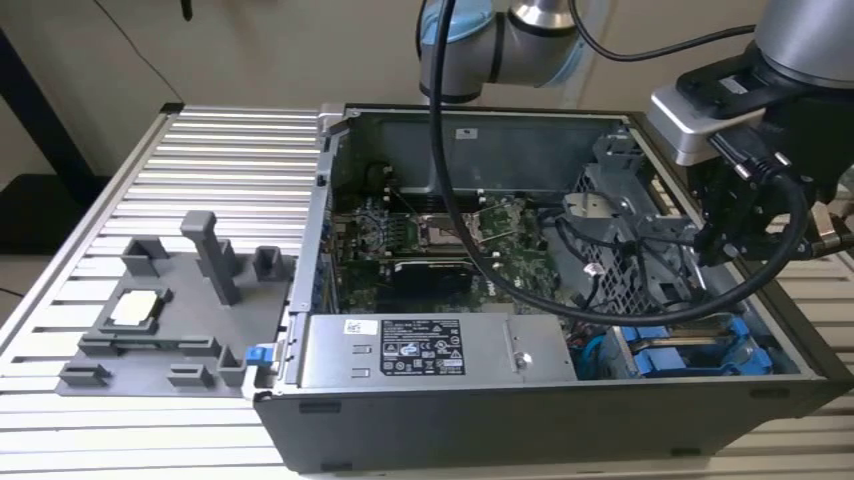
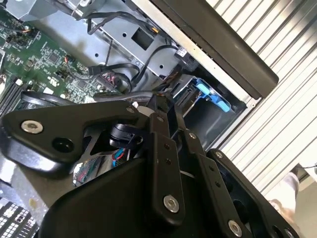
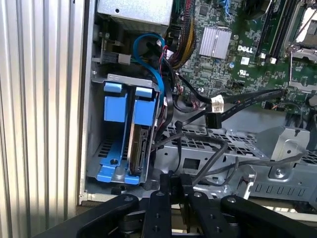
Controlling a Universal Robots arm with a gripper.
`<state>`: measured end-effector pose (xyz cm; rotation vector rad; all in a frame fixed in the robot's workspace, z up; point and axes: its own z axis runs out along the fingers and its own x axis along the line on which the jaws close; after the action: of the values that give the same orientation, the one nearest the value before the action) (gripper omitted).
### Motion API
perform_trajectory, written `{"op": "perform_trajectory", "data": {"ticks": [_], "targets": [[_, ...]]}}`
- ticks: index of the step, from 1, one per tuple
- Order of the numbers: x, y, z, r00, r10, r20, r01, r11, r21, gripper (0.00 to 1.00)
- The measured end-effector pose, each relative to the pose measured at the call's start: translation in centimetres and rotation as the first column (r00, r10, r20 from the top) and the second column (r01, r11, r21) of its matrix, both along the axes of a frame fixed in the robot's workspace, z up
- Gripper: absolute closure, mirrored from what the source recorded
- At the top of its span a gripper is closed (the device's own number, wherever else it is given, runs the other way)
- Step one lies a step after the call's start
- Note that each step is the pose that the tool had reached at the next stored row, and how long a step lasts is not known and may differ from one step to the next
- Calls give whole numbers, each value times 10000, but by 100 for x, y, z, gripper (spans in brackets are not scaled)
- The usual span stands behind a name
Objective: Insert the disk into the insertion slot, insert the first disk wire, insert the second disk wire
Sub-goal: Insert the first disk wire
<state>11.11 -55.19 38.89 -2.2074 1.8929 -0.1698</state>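
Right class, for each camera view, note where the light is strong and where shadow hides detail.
Exterior view: even light on the ribbed table, shade inside the computer case. First wrist view: the heat sink shines, the disk sits dim between blue rails. Second wrist view: the table glares pale beside the dark case wall.
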Motion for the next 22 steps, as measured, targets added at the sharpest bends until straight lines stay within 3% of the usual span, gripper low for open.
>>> {"op": "perform_trajectory", "data": {"ticks": [8, 10, 15, 22], "targets": [[0, 1, 0, 10000, 0, 0, 0, 10000, 0, 81], [12, 2, 0, 10000, 2, -47, -2, 10000, -42, 81], [121, 1, -2, 9985, -7, -549, -8, 9996, -279, 81], [297, 1, -4, 9907, -35, -1361, -42, 9984, -563, 81]]}}
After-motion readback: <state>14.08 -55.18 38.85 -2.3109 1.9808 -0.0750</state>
